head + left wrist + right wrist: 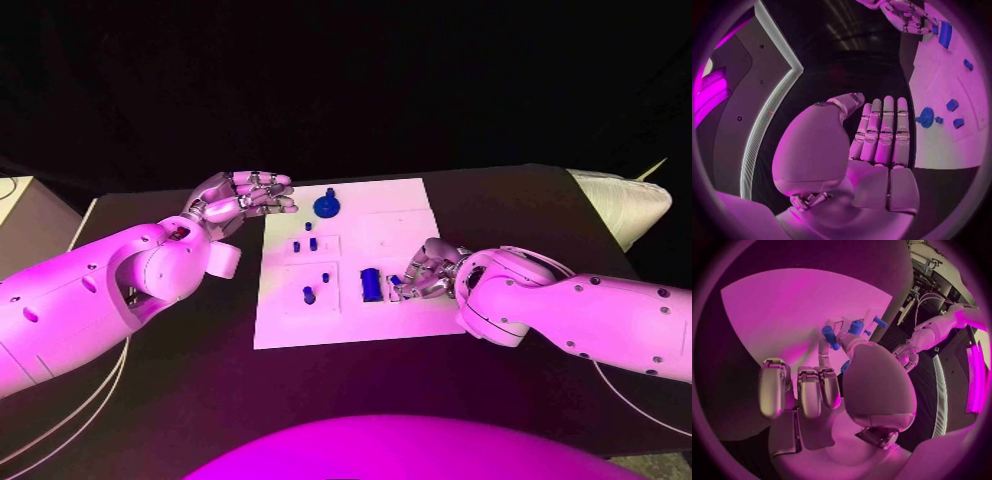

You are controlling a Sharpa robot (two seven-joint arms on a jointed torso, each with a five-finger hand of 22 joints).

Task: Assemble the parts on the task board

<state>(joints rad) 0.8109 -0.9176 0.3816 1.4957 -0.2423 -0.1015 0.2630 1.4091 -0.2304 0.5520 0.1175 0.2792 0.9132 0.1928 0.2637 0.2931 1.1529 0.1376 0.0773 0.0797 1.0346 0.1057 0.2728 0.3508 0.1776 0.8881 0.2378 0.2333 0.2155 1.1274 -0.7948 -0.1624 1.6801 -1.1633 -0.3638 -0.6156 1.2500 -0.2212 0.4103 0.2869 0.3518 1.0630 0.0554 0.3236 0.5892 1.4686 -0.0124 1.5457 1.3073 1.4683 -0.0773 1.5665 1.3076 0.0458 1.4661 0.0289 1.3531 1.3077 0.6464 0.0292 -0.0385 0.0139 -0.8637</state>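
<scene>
The white task board (378, 222) lies in the middle of the black table. A round blue part (327, 206) stands near its far edge, also seen as the round blue part (926, 118) in the left wrist view. Small blue pegs (303, 244) and another peg (309, 295) stand on the board's left half. A larger blue block (371, 284) stands near the front. My right hand (427, 270) is just right of that block; thumb and a finger pinch a small blue part (830, 336). My left hand (240, 196) hovers by the board's far left corner, fingers straight, holding nothing.
A pale padded object (623, 205) lies at the table's right edge. Bare black table (188, 340) runs along the front and left of the board. A light box (26, 215) stands beyond the table's left side.
</scene>
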